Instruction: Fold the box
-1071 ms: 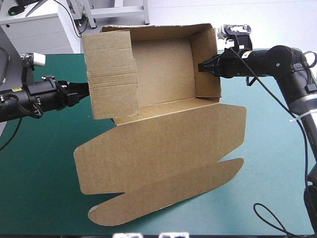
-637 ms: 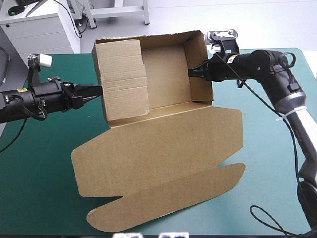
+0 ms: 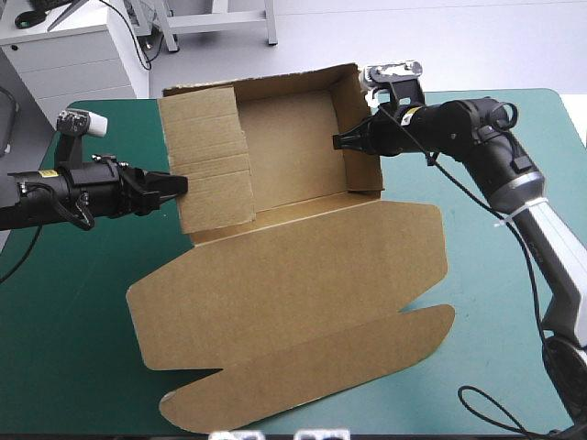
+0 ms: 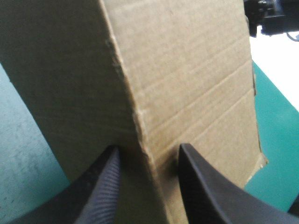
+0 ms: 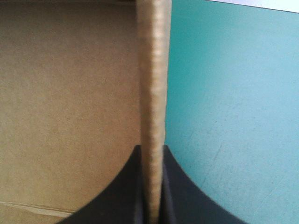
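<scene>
Two side walls up: left claw point(image 3: 181, 185) loosely straddles box point(image 3: 289, 147) left wall, right claw point(image 3: 337, 142) clamps right wall; lid point(image 3: 293, 275) flat on tabletop point(image 3: 64, 367), tucking likely left.

Bright, even overhead light — only a soft, thin shadow under the box point(image 3: 284, 275) on the teal-green cover point(image 3: 73, 321).

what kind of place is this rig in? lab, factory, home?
Most likely a robotics lab bench. A table with a teal-green cover, the left gripper part open at a wall of the box and the right gripper shut on another, and a grey drawer unit beyond the far edge.
</scene>
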Controlling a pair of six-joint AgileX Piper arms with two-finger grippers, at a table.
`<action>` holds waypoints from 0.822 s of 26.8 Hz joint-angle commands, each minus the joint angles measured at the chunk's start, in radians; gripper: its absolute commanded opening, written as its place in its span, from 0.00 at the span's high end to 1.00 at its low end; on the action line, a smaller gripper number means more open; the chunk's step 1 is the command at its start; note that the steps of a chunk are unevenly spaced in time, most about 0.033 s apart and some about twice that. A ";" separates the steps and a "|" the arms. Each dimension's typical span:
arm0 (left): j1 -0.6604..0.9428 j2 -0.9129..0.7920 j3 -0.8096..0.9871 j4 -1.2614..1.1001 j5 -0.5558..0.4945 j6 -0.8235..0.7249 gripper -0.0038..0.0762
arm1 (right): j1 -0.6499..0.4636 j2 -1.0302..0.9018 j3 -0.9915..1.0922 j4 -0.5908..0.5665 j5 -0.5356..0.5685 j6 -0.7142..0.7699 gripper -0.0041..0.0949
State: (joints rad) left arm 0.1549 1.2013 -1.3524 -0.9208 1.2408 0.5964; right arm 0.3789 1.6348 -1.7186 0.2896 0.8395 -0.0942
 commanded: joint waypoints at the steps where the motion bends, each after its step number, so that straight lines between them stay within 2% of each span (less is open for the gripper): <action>1: -0.008 -0.023 -0.031 0.005 -0.027 -0.067 0.50 | 0.047 -0.043 -0.031 -0.036 -0.085 0.066 0.96; 2: -0.008 -0.023 -0.031 0.007 -0.043 -0.067 0.47 | 0.068 -0.043 -0.031 -0.048 -0.091 0.082 0.96; 7: -0.008 -0.022 -0.031 0.060 -0.068 -0.081 0.47 | 0.115 -0.043 -0.033 -0.053 -0.105 0.114 0.96; 13: -0.008 -0.022 -0.031 0.262 -0.106 -0.304 0.47 | 0.176 -0.043 -0.033 -0.057 -0.146 0.140 0.96; 16: -0.008 -0.022 -0.031 0.326 -0.113 -0.331 0.48 | 0.184 -0.043 -0.033 -0.053 -0.146 0.148 0.96; 18: -0.008 -0.022 -0.031 0.330 -0.117 -0.353 0.51 | 0.184 -0.043 -0.033 -0.053 -0.146 0.150 0.96; 20: -0.008 -0.022 -0.031 0.322 -0.129 -0.376 0.59 | 0.184 -0.043 -0.033 -0.053 -0.144 0.150 0.96; 22: -0.010 -0.022 -0.031 0.314 -0.141 -0.376 0.71 | 0.184 -0.039 -0.033 -0.062 -0.136 0.150 0.96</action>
State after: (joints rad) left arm 0.1549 1.2013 -1.3524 -0.5639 1.1604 0.2386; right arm 0.5616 1.6348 -1.7186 0.1956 0.7756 0.0415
